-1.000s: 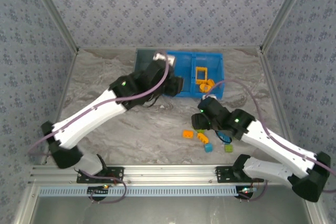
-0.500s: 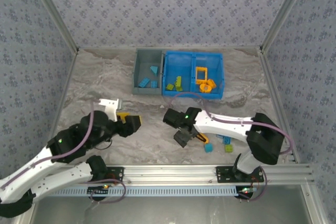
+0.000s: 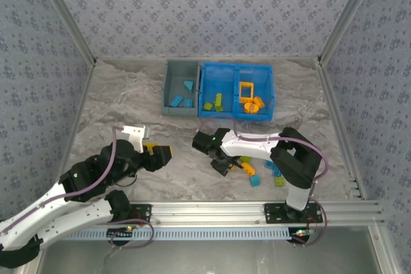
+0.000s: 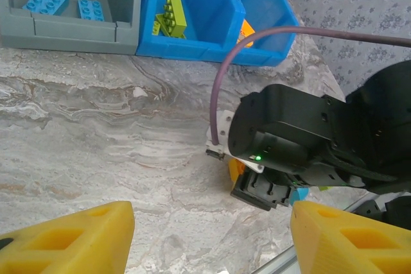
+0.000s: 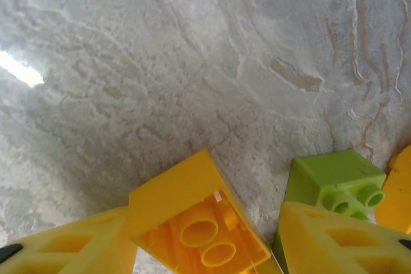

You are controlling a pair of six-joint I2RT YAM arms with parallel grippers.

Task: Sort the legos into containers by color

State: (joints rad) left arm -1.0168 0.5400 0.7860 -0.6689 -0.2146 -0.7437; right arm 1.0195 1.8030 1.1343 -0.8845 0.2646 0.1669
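Note:
My right gripper [image 5: 207,239] stands low over the table, its yellow fingers either side of an orange-yellow lego [image 5: 172,192] that lies hollow side up. The lego touches the left finger; a strip of table shows before the right one. A lime green lego [image 5: 331,178] sits against that right finger. In the top view the right gripper [image 3: 222,163] covers the left end of the loose legos [image 3: 255,181]. My left gripper [image 3: 160,154] hangs open and empty at the near left. The grey container [image 3: 168,85] holds blue legos; the blue container [image 3: 235,114] holds green and orange ones.
The right arm [image 3: 292,158] is folded back on itself above the loose bricks near the front rail [image 3: 205,211]. In the left wrist view the right wrist's black body [image 4: 302,142] stands close ahead, with the grey bin [image 4: 70,29] and the blue bin [image 4: 212,43] beyond.
The left arm has drawn back from over the grey bin to the near left. The right arm has swung left and folded, bringing its gripper down round the orange-yellow lego.

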